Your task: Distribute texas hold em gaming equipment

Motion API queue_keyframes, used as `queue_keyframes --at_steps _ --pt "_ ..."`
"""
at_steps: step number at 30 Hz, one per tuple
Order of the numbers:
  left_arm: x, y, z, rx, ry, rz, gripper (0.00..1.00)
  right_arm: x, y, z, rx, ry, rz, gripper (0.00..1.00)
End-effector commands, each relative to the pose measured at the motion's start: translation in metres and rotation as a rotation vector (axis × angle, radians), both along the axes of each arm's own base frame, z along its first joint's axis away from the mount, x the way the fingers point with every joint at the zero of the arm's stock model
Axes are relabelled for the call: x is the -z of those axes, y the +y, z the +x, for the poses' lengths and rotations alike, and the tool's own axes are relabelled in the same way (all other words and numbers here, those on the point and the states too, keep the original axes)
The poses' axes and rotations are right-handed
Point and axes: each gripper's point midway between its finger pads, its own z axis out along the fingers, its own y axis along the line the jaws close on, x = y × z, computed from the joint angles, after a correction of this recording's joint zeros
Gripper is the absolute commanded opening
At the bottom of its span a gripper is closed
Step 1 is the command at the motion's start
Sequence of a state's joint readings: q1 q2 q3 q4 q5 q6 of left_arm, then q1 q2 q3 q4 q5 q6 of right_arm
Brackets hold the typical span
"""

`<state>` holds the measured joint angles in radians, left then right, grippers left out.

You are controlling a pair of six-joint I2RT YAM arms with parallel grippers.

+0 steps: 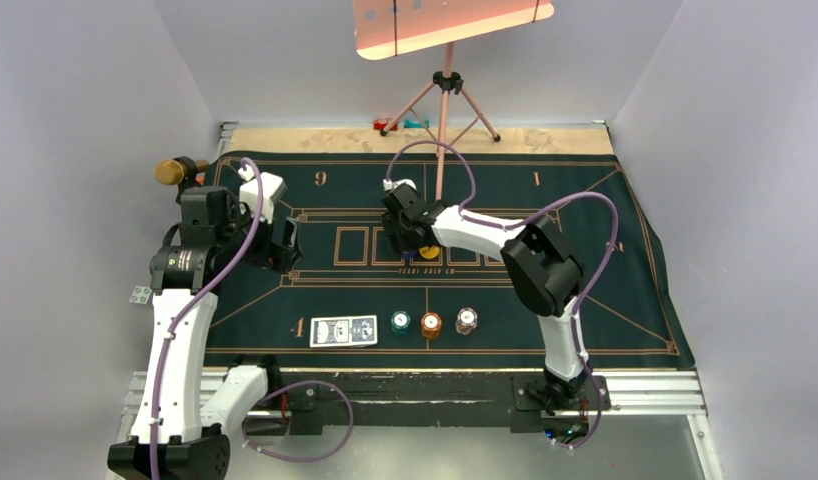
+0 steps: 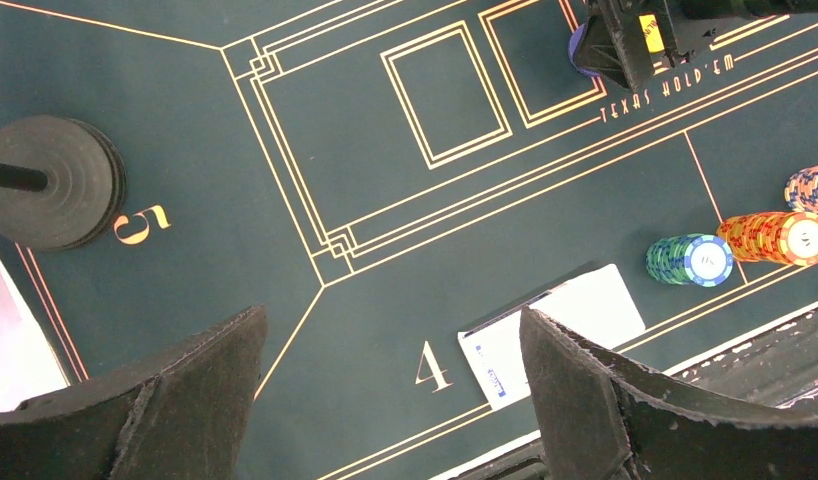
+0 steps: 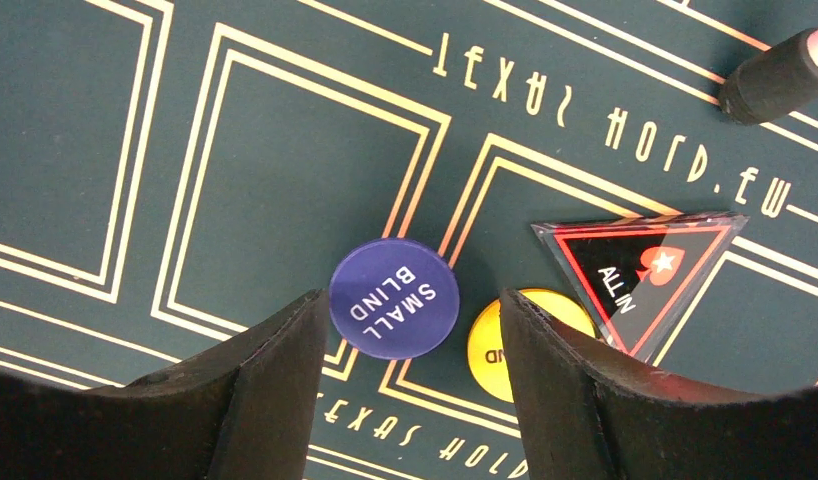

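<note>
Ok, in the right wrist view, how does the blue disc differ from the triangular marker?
The blue disc is round; the triangular marker is three-cornered. The disc is plain blue, reading SMALL BLIND; the marker is black, red-edged, reading ALL IN. The disc lies in the gap between the fingers of the right gripper; one finger hides part of the marker. Both lie flat on the green mat, lettered in white.
</note>
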<state>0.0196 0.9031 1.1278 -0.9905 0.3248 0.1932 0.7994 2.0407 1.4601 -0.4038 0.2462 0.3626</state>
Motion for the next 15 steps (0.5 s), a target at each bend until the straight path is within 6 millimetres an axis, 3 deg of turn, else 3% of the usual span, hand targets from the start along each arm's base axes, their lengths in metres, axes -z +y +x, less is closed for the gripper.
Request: queue_keyframes --at_steps 1,15 --pt "-0.015 0.003 0.002 -0.015 -0.043 0.007 1.0 -0.002 0.006 0.001 -0.016 -0.003 0.02 0.66" --pt "-0.021 0.009 0.004 -0.045 -0.059 0.028 1.0 0.018 0.011 -0.018 -0.039 0.067 0.013 0.58"
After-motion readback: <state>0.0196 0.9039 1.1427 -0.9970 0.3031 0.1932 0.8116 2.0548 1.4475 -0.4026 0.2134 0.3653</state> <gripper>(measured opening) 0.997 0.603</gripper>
